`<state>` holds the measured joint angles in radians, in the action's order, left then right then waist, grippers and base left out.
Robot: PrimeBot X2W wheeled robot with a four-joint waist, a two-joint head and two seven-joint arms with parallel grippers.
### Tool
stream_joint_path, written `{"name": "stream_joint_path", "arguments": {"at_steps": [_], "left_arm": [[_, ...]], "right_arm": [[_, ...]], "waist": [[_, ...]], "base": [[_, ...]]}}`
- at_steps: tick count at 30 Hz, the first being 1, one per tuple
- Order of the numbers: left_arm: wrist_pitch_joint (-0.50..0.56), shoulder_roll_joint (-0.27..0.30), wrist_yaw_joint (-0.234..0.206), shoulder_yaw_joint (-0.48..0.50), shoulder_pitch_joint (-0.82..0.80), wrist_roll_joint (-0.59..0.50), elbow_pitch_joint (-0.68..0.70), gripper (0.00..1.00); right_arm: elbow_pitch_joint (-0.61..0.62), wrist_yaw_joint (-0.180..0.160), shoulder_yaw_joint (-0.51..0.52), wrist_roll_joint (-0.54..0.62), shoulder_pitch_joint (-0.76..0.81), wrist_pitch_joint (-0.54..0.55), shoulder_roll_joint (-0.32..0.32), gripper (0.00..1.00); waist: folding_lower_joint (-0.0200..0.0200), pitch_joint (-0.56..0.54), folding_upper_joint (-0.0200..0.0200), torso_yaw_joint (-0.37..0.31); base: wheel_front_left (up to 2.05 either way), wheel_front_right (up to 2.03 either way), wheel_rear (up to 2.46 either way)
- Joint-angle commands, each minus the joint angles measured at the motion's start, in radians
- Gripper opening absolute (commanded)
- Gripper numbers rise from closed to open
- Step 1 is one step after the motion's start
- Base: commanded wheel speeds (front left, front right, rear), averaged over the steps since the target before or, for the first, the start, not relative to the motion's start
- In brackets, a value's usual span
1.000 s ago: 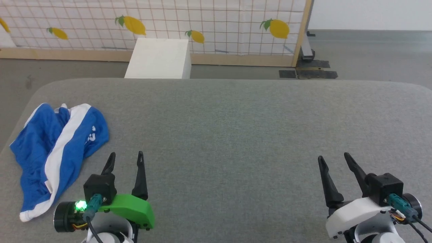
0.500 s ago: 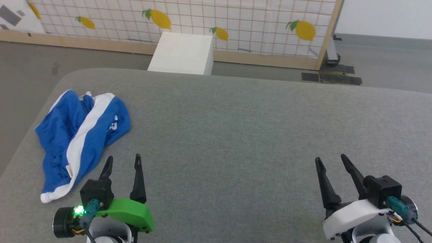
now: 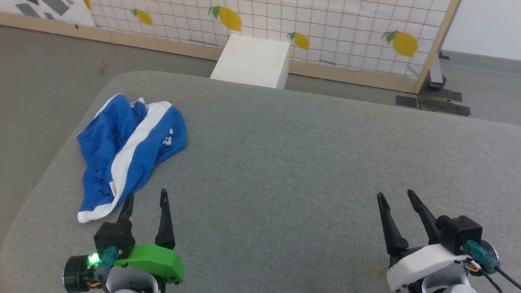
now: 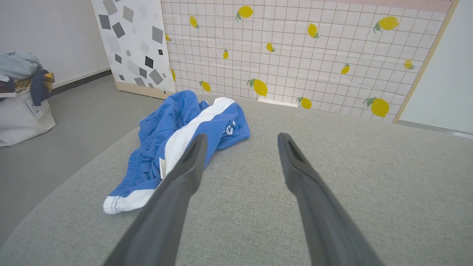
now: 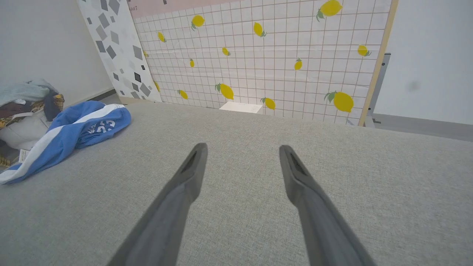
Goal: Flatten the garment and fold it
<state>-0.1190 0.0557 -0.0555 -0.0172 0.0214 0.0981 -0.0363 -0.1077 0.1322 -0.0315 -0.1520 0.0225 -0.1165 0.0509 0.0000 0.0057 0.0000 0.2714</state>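
The garment (image 3: 126, 150), royal-blue shorts with a broad white stripe and a bit of white print, lies crumpled near the left edge of the grey padded table (image 3: 305, 162). A small white tag sticks out at its near side. My left gripper (image 3: 145, 196) is open just in front of the garment's near white hem, its left fingertip well above the cloth, nothing between the fingers. The left wrist view shows the garment (image 4: 177, 136) up and left of the open left gripper (image 4: 240, 137). My right gripper (image 3: 395, 195) stands open over bare table far right; its wrist view shows the garment (image 5: 70, 129) far left.
A white box (image 3: 252, 61) stands on the floor beyond the table's far edge, before a lemon-print grid panel (image 3: 325, 24). The table's left edge (image 3: 44, 175) drops to grey floor. A pile of clothes on a white bag (image 4: 22, 92) sits on the floor to the left.
The head camera has turned left and tilted, so the whole scene shifted right. The garment lies as before. Both grippers stay open in about the same place in the picture.
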Motion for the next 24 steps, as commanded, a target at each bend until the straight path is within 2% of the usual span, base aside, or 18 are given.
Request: {"name": "stream_joint_path", "arguments": {"at_steps": [1,24], "left_arm": [[-0.012,-0.003,-0.01,-0.001,0.015,0.01,-0.004,1.0],[-0.059,-0.004,-0.044,0.005,0.034,0.014,-0.007,1.0]], "right_arm": [[-0.008,-0.001,-0.004,-0.015,0.011,-0.013,0.0,1.0],[-0.067,-0.001,-0.026,-0.045,0.0,-0.061,0.0,1.0]], "waist": [[0.0,-0.003,0.0,0.022],[0.0,-0.007,0.0,0.116]], "base": [[0.0,0.0,0.0],[0.0,0.0,0.0]]}}
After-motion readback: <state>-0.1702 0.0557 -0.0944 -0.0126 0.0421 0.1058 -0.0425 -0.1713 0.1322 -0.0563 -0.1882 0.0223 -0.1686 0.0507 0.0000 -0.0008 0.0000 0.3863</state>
